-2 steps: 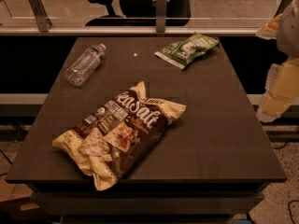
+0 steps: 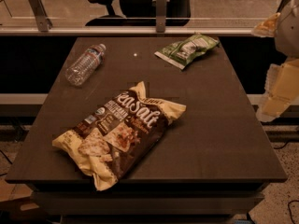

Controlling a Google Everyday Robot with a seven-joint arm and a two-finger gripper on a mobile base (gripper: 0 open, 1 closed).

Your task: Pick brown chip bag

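Observation:
The brown chip bag [image 2: 119, 132] lies flat on the dark table [image 2: 219, 125], near its front left. It has a dark brown front with white "Sea Salt" lettering, chip pictures and pale yellow edges. My gripper [image 2: 276, 94] shows as pale, blocky parts at the right edge of the camera view. It hangs beyond the table's right side, well apart from the bag, and holds nothing that I can see.
A clear plastic water bottle [image 2: 85, 64] lies at the table's back left. A smaller green snack bag [image 2: 188, 49] lies at the back right. A rail with metal posts [image 2: 161, 3] and an office chair [image 2: 135, 1] stand behind the table.

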